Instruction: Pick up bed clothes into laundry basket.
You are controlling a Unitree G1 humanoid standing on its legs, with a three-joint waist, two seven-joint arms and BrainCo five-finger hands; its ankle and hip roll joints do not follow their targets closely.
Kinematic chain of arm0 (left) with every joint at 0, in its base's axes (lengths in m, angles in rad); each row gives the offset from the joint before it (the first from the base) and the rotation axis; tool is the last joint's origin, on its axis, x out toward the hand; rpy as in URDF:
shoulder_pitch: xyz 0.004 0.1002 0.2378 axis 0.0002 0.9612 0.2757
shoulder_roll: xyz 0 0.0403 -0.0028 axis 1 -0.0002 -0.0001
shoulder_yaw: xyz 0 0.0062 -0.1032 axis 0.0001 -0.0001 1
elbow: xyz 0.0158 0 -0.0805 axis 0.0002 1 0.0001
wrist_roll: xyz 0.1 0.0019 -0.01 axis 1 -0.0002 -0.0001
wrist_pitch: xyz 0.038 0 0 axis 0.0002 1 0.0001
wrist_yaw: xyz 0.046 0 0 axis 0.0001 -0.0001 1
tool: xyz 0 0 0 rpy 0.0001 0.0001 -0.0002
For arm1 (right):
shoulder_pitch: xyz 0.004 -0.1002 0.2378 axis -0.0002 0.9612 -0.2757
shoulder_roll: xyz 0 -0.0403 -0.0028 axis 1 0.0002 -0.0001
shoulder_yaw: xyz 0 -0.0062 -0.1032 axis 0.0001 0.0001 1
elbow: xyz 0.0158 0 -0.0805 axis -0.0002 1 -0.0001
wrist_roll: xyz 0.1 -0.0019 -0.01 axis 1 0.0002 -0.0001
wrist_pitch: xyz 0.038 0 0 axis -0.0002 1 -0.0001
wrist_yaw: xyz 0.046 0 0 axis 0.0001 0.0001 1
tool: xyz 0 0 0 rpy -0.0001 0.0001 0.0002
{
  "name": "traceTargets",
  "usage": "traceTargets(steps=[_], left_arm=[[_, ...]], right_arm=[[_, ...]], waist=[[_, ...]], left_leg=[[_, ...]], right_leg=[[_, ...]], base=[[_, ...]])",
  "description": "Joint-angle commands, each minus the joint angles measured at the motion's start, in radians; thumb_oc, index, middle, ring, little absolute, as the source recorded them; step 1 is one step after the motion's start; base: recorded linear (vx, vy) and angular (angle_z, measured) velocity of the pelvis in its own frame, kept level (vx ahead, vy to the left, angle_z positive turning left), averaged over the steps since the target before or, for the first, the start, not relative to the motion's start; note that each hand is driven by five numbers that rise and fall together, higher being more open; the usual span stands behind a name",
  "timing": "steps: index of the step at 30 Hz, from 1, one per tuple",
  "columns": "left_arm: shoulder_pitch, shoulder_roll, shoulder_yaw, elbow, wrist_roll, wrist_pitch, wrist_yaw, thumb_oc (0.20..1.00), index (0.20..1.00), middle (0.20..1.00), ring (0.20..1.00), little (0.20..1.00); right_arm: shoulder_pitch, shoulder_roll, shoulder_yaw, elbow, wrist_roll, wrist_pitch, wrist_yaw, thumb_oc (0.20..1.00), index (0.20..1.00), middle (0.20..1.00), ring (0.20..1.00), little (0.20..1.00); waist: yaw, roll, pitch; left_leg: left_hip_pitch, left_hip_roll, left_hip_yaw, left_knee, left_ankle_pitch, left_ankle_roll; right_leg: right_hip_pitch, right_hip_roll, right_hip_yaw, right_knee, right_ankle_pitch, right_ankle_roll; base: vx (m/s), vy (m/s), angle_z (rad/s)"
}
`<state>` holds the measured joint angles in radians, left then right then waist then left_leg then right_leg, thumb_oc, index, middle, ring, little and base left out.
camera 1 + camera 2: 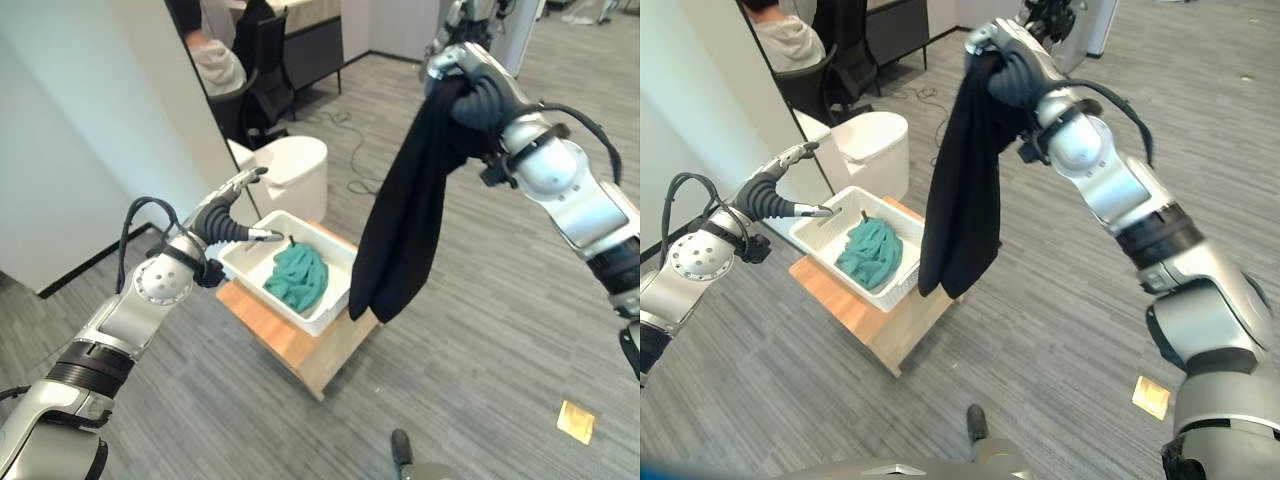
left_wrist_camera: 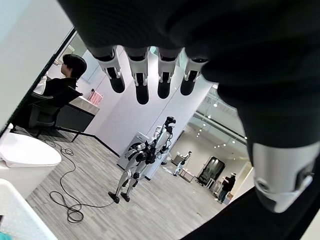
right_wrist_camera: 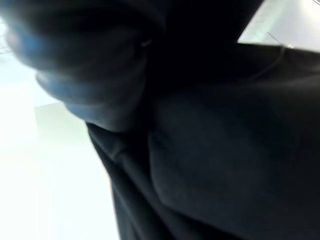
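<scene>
The right hand [image 1: 462, 92] is clenching the top of a long black soft garment [image 1: 405, 215], which is hanging limp below it beside the white plastic laundry basket [image 1: 330, 310]. The left hand [image 1: 232, 210], fingers straight and holding nothing, is hovering at the basket's far rim. The cloth looks light and floppy; gripping a bunched top suits it.

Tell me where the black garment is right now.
In the eye views, the black garment hangs from the raised right hand, beside the white basket holding the teal cloth.
</scene>
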<state>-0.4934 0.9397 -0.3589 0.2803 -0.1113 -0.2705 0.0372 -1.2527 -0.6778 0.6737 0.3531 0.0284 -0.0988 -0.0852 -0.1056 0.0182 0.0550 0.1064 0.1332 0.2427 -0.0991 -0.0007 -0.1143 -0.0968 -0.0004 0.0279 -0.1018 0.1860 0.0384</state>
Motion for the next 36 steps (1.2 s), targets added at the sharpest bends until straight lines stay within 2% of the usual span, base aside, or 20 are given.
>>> traceTargets(steps=[1, 3, 5, 9, 17, 21, 29, 32, 36], left_arm=[[-0.128, -0.005, -0.032, 0.035, -0.042, -0.003, 0.053, 1.0, 1.0, 1.0, 1.0, 1.0], [-0.156, -0.059, -0.035, 0.091, -0.07, 0.004, 0.077, 1.0, 1.0, 1.0, 1.0, 1.0], [-0.177, -0.155, -0.019, 0.172, -0.183, 0.003, 0.096, 1.0, 1.0, 1.0, 1.0, 1.0], [-0.209, -0.247, -0.014, 0.247, -0.289, -0.002, 0.12, 1.0, 1.0, 1.0, 1.0, 1.0], [-0.217, -0.27, -0.054, 0.26, -0.287, 0.002, 0.099, 1.0, 1.0, 1.0, 1.0, 1.0], [-0.214, -0.261, -0.054, 0.255, -0.281, 0.001, 0.098, 1.0, 1.0, 1.0, 1.0, 1.0], [-0.202, -0.163, -0.04, 0.233, -0.247, -0.002, 0.083, 1.0, 1.0, 1.0, 1.0, 1.0], [-0.22, -0.074, -0.098, 0.246, -0.183, 0.037, 0.012, 1.0, 1.0, 1.0, 1.0, 1.0], [-0.257, 0.029, -0.155, 0.218, -0.132, 0.054, -0.038, 1.0, 1.0, 1.0, 1.0, 1.0]], right_arm=[[-0.159, 0.105, 0.03, 0.077, -0.058, -0.004, -0.042, 0.2, 0.2, 0.2, 0.2, 0.2], [-0.196, 0.182, 0.05, 0.103, -0.08, 0.007, -0.047, 0.2, 0.2, 0.2, 0.2, 0.2], [-0.225, 0.276, 0.058, 0.134, -0.088, 0.022, -0.061, 0.2, 0.2, 0.2, 0.2, 0.2], [-0.26, 0.373, 0.069, 0.171, -0.094, 0.036, -0.081, 0.2, 0.2, 0.2, 0.2, 0.2], [-0.305, 0.408, 0.099, 0.242, -0.123, 0.053, -0.09, 0.2, 0.2, 0.2, 0.2, 0.2], [-0.317, 0.405, 0.118, 0.253, -0.137, 0.054, -0.083, 0.2, 0.2, 0.2, 0.2, 0.2], [-0.323, 0.359, 0.157, 0.295, -0.177, 0.059, -0.047, 0.2, 0.2, 0.2, 0.2, 0.2], [-0.333, 0.323, 0.182, 0.294, -0.178, 0.065, -0.018, 0.2, 0.2, 0.2, 0.2, 0.2], [-0.35, 0.321, 0.182, 0.341, -0.174, 0.064, -0.013, 0.2, 0.2, 0.2, 0.2, 0.2]], waist=[[0.009, -0.03, -0.036], [0.009, -0.031, -0.038], [0.007, -0.031, -0.04], [0.004, -0.032, -0.042], [0.003, -0.037, -0.046], [0.004, -0.039, -0.045], [0.013, -0.032, -0.047], [0.012, -0.019, -0.046], [0.021, -0.016, -0.044]], left_leg=[[-0.008, 0.003, -0.004, 0.012, 0.005, 0.009], [-0.006, 0.004, -0.003, 0.012, 0.006, 0.01], [-0.003, 0.004, -0.004, 0.012, 0.006, 0.011], [-0.002, 0.004, 0.0, 0.012, 0.005, 0.011], [-0.001, 0.006, 0.008, 0.012, 0.006, 0.011], [-0.001, 0.007, 0.011, 0.012, 0.005, 0.01], [-0.003, 0.005, 0.008, 0.012, 0.004, 0.01], [-0.004, 0.004, 0.004, 0.012, 0.006, 0.011], [-0.005, 0.002, 0.007, 0.012, 0.006, 0.01]], right_leg=[[0.099, -0.07, -0.014, 0.015, -0.163, 0.071], [0.101, -0.069, -0.013, 0.015, -0.165, 0.069], [0.102, -0.067, -0.01, 0.015, -0.167, 0.066], [0.101, -0.065, -0.006, 0.015, -0.167, 0.063], [0.1, -0.061, -0.002, 0.015, -0.165, 0.063], [0.099, -0.059, -0.002, 0.015, -0.165, 0.063], [0.101, -0.061, -0.006, 0.015, -0.165, 0.065], [0.101, -0.062, -0.007, 0.015, -0.163, 0.066], [0.097, -0.063, -0.008, 0.015, -0.158, 0.068]], base=[[0.01, -0.028, -0.06], [0.0, -0.017, 0.0], [0.0, -0.016, 0.01], [0.01, -0.01, -0.04], [0.01, -0.005, -0.02], [0.0, -0.002, -0.01], [0.0, 0.002, -0.02], [0.0, 0.0, 0.0], [0.0, 0.0, 0.0]])
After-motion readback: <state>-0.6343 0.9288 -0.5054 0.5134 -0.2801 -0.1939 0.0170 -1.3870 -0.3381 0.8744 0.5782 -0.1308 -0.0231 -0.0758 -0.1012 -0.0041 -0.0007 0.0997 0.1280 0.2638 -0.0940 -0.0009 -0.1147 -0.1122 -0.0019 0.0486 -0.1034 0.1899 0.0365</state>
